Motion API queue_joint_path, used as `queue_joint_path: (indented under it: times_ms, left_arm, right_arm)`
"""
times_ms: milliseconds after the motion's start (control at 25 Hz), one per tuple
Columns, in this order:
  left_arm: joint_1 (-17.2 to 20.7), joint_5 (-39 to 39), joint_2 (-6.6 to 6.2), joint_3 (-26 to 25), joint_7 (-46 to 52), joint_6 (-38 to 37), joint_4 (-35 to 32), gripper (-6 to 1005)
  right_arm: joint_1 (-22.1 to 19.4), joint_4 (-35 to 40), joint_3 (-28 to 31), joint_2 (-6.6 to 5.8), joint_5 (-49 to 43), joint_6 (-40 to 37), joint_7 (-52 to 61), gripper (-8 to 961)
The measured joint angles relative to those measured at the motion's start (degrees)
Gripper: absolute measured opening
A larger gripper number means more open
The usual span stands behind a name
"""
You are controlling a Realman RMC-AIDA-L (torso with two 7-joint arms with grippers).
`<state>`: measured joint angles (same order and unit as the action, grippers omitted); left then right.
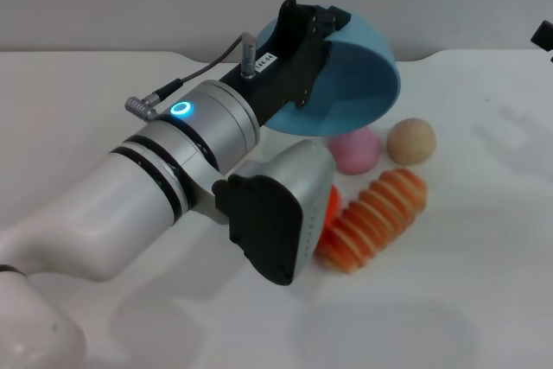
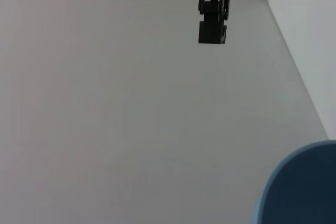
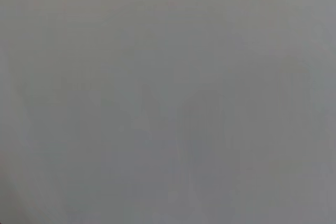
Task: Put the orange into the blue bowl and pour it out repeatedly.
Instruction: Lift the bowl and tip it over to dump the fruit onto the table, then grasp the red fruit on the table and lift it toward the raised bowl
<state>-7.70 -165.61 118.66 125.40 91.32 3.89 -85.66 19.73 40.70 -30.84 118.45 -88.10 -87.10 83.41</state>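
L gripper point(image 1: 324, 28) was pinched on the rim of the bowl point(image 1: 359, 75), holding it up off the table point(image 1: 484, 283) and tipped on its side, mouth turned toward the head cam. L wrist view caught only a curved blue edge of the bowl at one corner, plus a dark gripper part against the bare grey wall. Orange point(image 1: 329, 205) sat on the table below & nearer the robot than the gripper, mostly hidden behind the L arm's wrist housing; only a red-orange sliver showed. Just beside it lay a striped ridged oblong point(image 1: 376, 218). Under the raised bowl: pink ball point(image 1: 356, 150), w/ tan ball point(image 1: 411, 140) next to it. Only R gripper's dark tip was visible, at the head view's right edge; its wrist cam showed nothing but blank grey.
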Motion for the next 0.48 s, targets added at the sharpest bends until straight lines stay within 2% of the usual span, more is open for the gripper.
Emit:
queue_joint_path:
  times_ms: [120, 240, 400, 480]
  left_arm:
    - [-0.27, 1.55, 0.25, -0.99, 1.86, -0.91, -0.03, -1]
    - [-1.31, 7.2, 0.43, -4.37, 8.6, -6.07, -2.05, -1]
    - [-6.04, 13.35, -0.02, -13.94, 24.25, -20.74, -4.52, -1]
    - [-10.13, 13.73, -0.2, -20.35, 33.53, -30.98, -3.7, -2]
  right_arm:
    - [0.11, -0.12, 0.25, 0.09, 0.42, 0.02, 0.0, 726]
    - [0.31, -0.58, 0.33, 0.08, 0.85, 0.03, 0.01, 725]
    - [0.39, -0.57, 0.35, 0.0, 0.97, 0.08, 0.2, 725]
    - [0.45, -0.53, 0.33, 0.0, 0.98, 0.04, 0.27, 725]
